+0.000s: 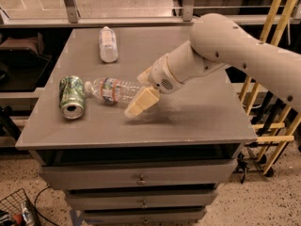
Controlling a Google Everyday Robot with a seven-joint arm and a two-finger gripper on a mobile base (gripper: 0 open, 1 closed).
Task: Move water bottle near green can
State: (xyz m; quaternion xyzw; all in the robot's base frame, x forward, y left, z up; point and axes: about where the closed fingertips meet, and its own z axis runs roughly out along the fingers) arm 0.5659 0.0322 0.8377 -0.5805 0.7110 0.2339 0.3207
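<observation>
Camera view: water bottle [112, 89] lay beside green can [71, 97] on the counter [197, 121].
The end effector [135, 93] was open at its base end, cap nearly touching the can.

gripper [135, 93] open at water bottle [110, 89] | green can [71, 95] by cap | tabletop [188, 121] front open

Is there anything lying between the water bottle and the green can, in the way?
Nothing visible. The water bottle lies on its side, its cap right beside the green can. The other bottle lies farther back, off that path. The hand is open by the water bottle at its base end.
</observation>
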